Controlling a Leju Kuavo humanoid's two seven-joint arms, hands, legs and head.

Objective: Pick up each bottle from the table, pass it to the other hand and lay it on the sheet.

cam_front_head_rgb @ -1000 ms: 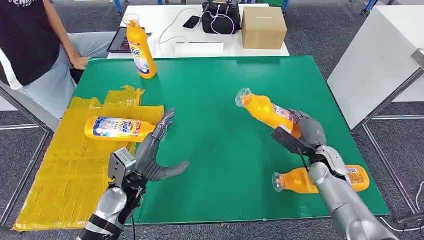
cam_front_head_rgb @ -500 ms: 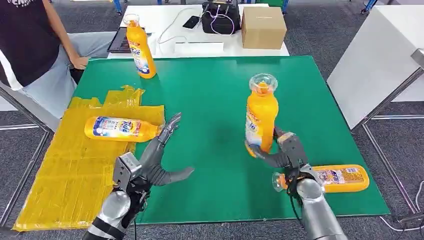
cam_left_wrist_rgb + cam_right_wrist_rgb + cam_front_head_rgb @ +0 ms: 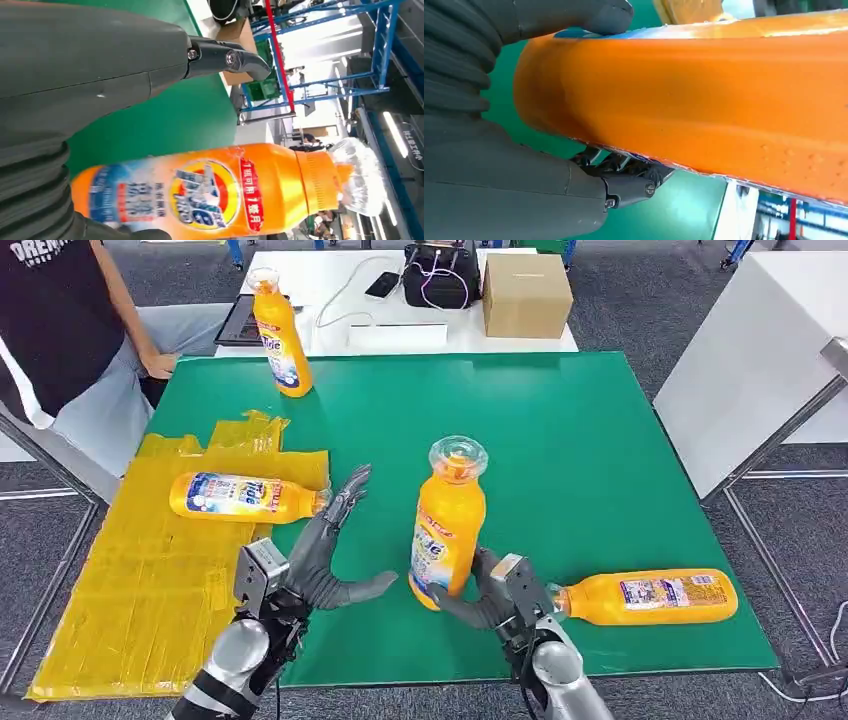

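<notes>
The right robot hand (image 3: 497,592) is gripping an upright orange bottle (image 3: 447,525) low on its body above the green bench (image 3: 560,440), just beside the left robot hand (image 3: 322,558), which is waiting with fingers spread. The glossy plastic is looking slippery and fairly rigid; the labelled midsection seems the safest hold.

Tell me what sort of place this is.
Probably a robotics lab or test workshop: a green-topped table on grey carpet, a white bench with cables and a cardboard box, and blue metal racking behind.
</notes>
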